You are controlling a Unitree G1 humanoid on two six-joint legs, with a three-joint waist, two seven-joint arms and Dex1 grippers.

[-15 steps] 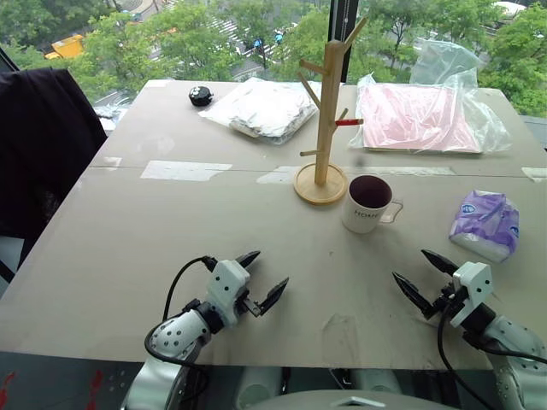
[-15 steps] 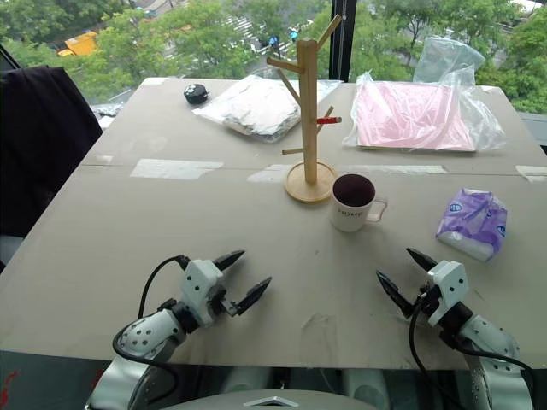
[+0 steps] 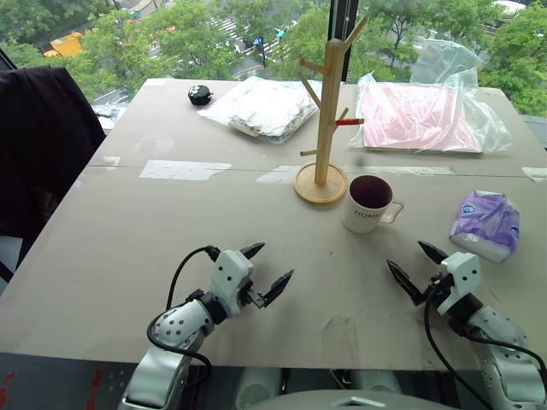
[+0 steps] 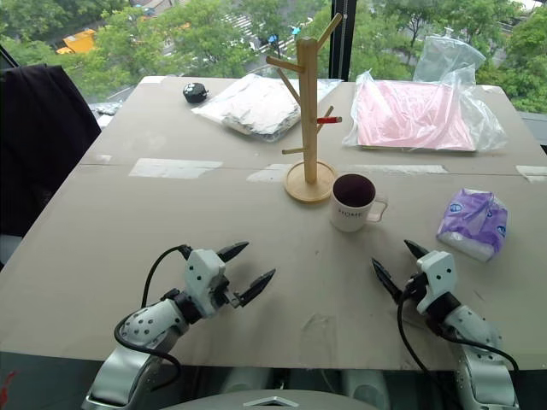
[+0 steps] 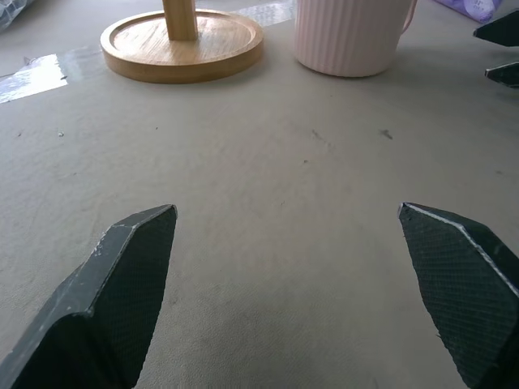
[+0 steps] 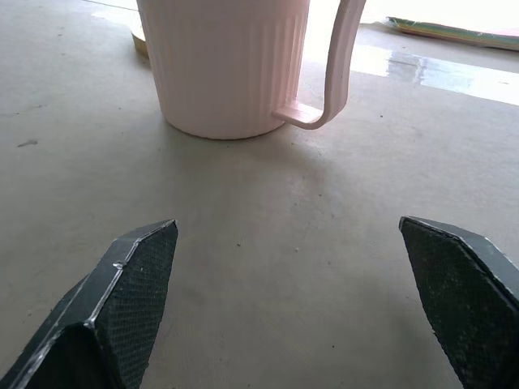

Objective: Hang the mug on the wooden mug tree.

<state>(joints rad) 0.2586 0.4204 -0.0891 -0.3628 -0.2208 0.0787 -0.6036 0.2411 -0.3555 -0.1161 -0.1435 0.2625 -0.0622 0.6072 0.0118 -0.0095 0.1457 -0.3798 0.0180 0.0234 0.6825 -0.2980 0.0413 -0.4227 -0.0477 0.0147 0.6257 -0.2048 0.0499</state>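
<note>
Only partly in frame, mug [image 6: 223,69] and wooden mug tree [image 5: 182,42] post

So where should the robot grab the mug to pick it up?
Probably by the loop handle. The mug stands upright beside the wooden mug tree, handle sticking out to the robot's right, away from the tree. The right gripper, jaws open, is nearest and can come in from that side.

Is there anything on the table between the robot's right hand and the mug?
No. In the right wrist view, only bare table lies between the open right gripper and the mug.
</note>
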